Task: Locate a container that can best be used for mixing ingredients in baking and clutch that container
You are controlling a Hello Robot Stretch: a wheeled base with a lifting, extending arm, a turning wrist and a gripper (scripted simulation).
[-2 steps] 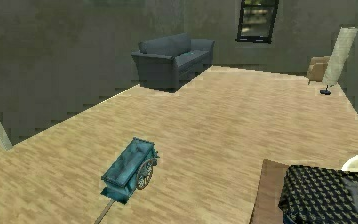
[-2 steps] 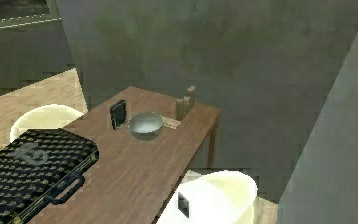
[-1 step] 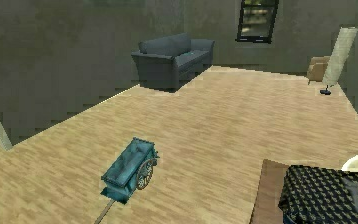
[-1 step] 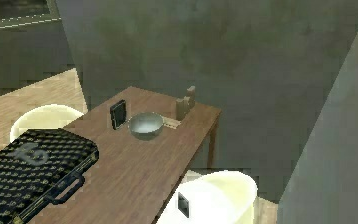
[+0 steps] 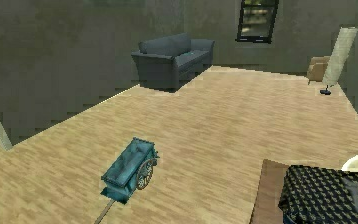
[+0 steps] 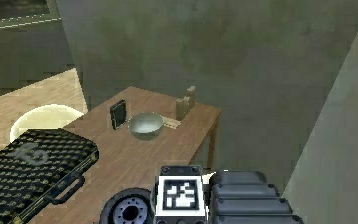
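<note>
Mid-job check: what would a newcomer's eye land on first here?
In the arm side view, a grey bowl sits on the wooden table, with a black textured case at the view's lower left. In the forward view, a teal wagon stands on the wood floor before a blue sofa.

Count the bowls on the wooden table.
1. A grey bowl sits on the table's far part in the arm side view, between a small dark object and a tan bottle-like thing. The black case may hide others.
</note>
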